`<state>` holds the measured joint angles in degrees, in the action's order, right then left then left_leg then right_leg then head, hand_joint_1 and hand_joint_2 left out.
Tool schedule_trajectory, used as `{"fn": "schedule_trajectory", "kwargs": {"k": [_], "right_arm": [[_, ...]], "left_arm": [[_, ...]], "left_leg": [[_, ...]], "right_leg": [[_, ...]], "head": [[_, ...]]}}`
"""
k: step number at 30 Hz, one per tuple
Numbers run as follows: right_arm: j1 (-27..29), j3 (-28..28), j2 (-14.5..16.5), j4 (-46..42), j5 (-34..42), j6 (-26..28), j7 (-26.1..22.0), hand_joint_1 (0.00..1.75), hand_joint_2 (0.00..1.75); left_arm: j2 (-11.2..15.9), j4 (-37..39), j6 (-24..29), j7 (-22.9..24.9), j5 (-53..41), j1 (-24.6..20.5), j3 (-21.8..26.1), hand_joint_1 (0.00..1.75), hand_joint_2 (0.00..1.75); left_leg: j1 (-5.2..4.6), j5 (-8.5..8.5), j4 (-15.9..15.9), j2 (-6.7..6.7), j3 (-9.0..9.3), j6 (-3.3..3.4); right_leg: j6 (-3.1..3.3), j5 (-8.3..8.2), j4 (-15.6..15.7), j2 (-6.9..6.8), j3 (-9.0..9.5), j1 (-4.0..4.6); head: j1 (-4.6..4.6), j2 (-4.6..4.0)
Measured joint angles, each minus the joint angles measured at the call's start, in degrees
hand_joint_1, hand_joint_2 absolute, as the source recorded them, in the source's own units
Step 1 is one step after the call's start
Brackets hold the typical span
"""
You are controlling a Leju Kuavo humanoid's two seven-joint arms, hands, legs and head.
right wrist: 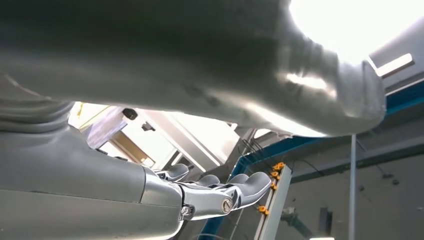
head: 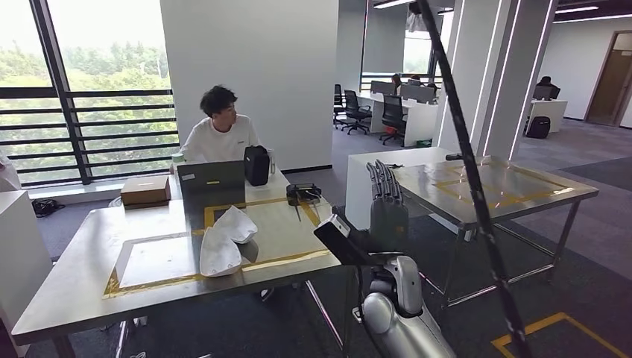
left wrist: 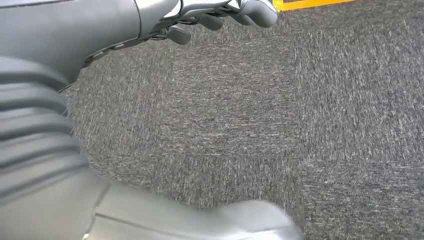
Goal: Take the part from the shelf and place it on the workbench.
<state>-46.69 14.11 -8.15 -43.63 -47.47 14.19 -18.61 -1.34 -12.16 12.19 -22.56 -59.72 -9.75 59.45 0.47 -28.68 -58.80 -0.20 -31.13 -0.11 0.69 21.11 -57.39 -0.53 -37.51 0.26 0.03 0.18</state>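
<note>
Up front, head view: R hand (head: 386,195) is raised between the two tables, fingers straight and pointing up, close side by side, holding nothing. I judge it's parked high to stay off the table edges. Bench (head: 89,276) on the L has a taped rectangle, w/ two white pieces (head: 223,242) lying across its tape line. They could be parts, can't confirm. I see no shelf, so I can't place the part to fetch. A person (head: 220,134) sits behind the bench at a laptop (head: 211,186).

L wrist view: L hand (left wrist: 225,12) hangs over carpet (left wrist: 250,125), fingers loosely bent, nothing in them.

R wrist view: R hand (right wrist: 220,192) against the ceiling, fingers mostly extended, thumb apart, nothing held.
</note>
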Motion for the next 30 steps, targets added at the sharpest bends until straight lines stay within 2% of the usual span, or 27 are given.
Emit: {"fn": "schedule_trajectory", "kwargs": {"k": [3, 8, 13, 18, 28, 29, 30], "right_arm": [[0.0, 0.0, 0.4, 0.0, 0.0, 0.7, 0.1, 0.0, 0.0], [0.3, 0.0, 0.9, 0.0, 0.1, 1.2, 0.8, 0.0, 0.0], [1.5, 0.0, 0.9, 0.0, 0.3, 1.2, 1.6, 0.0, 0.0], [6.8, 0.0, 1.0, 0.6, 3.7, -0.1, 3.0, 0.0, 0.0], [17.5, -1.6, 1.8, 3.8, 12.7, -2.9, 6.1, 0.0, 0.0], [18.6, -1.7, 1.9, 4.2, 13.6, -3.2, 6.4, 0.0, 0.0], [19.1, -1.8, 2.0, 4.4, 14.1, -3.3, 6.6, 0.0, 0.0]], "left_arm": [[-0.2, 0.0, 0.0, 0.0, 0.1, 0.0, 0.0, 0.0, 1.75], [-0.3, 0.0, 0.3, 0.3, 0.1, 0.0, 0.0, 0.0, 1.75], [-0.3, 0.0, 3.9, 2.3, 0.3, 0.0, -0.5, 0.0, 1.75], [-0.3, -0.4, 4.4, 4.3, 3.9, 1.1, -4.8, 0.0, 1.75], [-0.3, -2.2, 1.2, 8.1, 15.4, 4.5, -15.1, 0.0, 1.75], [-0.3, -2.3, 0.9, 8.5, 16.6, 4.8, -16.2, 0.0, 1.31], [-0.3, -2.5, 0.7, 8.6, 17.1, 5.0, -16.7, 0.0, 1.16]], "left_leg": [[-0.02, 0.21, 0.0, 0.0, -0.2, 0.1], [-0.04, 0.22, -0.1, 0.0, -0.22, 0.12], [-0.03, 0.22, 0.0, 0.06, -0.31, 0.1], [-0.01, 0.25, 0.0, 0.06, -0.45, 0.03], [-0.01, 0.24, 0.1, 0.07, -0.66, -0.11], [-0.01, 0.23, 0.1, 0.07, -0.69, -0.13], [-0.01, 0.22, 0.1, 0.07, -0.71, -0.14]], "right_leg": [[-0.52, -0.51, 0.3, 0.03, -0.09, 0.0], [-0.62, -0.57, 0.3, 0.04, -0.14, 0.01], [-0.64, -0.55, 0.2, 0.07, -0.36, 0.04], [-0.67, -0.52, 0.2, 0.07, -0.55, 0.06], [-0.59, -0.44, 0.0, 0.09, -0.88, 0.06], [-0.59, -0.42, 0.0, 0.09, -0.9, 0.06], [-0.58, -0.41, 0.0, 0.09, -0.9, 0.06]], "head": [[0.02, 0.0], [0.02, 0.0], [0.0, 0.01], [-0.03, 0.0], [-0.04, 0.0], [-0.04, -0.01], [-0.05, -0.01]]}}
